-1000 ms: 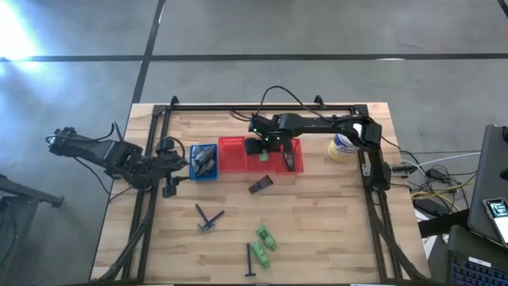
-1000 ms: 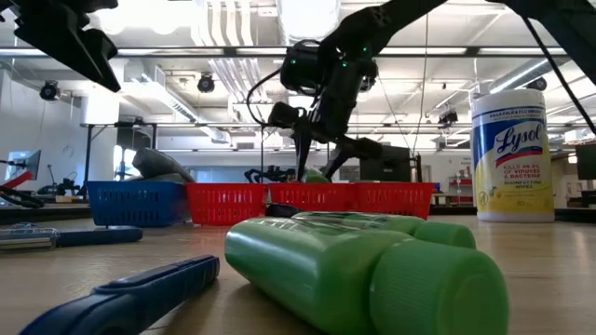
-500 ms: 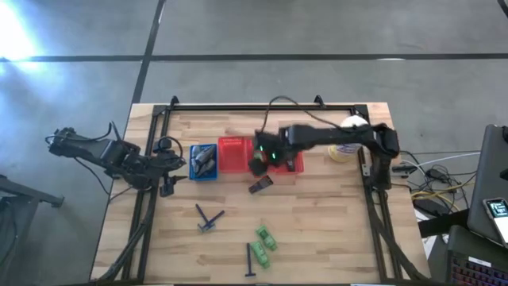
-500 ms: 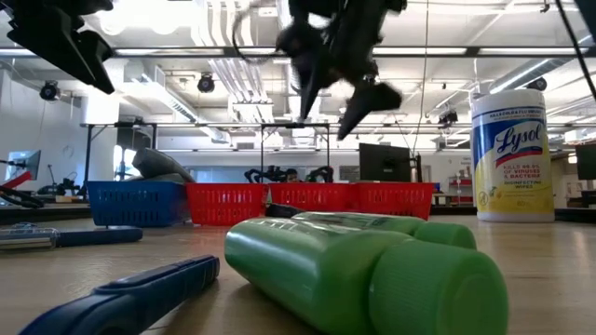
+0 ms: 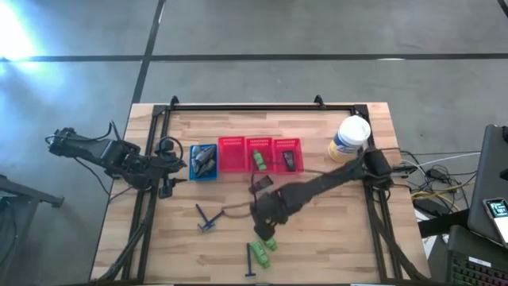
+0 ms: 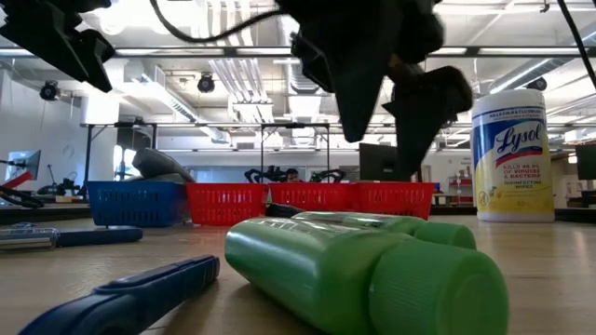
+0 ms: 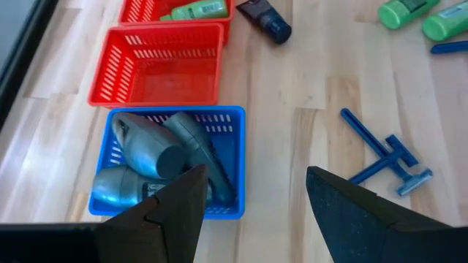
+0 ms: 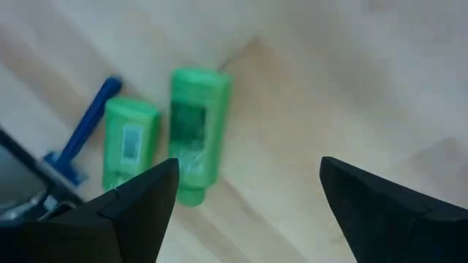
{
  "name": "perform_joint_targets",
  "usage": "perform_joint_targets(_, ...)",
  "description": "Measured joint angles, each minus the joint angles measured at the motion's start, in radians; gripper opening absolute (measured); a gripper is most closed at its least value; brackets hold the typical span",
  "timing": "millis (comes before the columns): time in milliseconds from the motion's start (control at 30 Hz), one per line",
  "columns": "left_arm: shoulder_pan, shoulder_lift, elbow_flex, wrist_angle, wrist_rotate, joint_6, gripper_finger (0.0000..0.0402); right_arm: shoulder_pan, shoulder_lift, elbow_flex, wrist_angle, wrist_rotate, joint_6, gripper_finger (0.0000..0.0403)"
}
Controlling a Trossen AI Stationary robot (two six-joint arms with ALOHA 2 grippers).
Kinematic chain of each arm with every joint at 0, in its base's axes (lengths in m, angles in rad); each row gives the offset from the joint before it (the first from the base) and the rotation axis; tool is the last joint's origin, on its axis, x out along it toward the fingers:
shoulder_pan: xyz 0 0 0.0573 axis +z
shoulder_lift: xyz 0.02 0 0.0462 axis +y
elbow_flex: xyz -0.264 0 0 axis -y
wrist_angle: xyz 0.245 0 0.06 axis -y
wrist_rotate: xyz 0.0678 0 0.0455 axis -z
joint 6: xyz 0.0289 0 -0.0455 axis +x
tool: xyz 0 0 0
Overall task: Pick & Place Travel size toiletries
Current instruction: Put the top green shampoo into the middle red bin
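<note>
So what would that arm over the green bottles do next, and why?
Probably lower the right gripper onto one of the two green bottles lying side by side on the table. Its fingers are spread wide and hang just above the pair, holding nothing. One green bottle already lies in the middle red basket, so these two likely belong there too.

Three green bottles (image 5: 265,238), three razors (image 5: 208,218), three red baskets (image 5: 230,154).

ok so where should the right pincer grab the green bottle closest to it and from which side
Across the flat body's middle, coming straight down from above. The green bottle lies flat on the table, its neighbouring bottle close alongside, so one fingertip must slip into that narrow gap. The right pincer hangs open above.
</note>
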Motion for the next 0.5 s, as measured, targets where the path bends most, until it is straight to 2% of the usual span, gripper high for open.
perform_joint_targets(200, 0.0, 0.005, 0.0, 0.001, 0.005, 0.001, 0.0238, 0.056, 0.106, 0.082, 0.047, -0.001, 0.003, 0.0328)
perform_joint_targets(500, 0.0, 0.009, 0.0, -0.002, 0.01, 0.008, 0.0238, 0.075, 0.274, 0.245, -0.045, 0.038, -0.021, 0.0286)
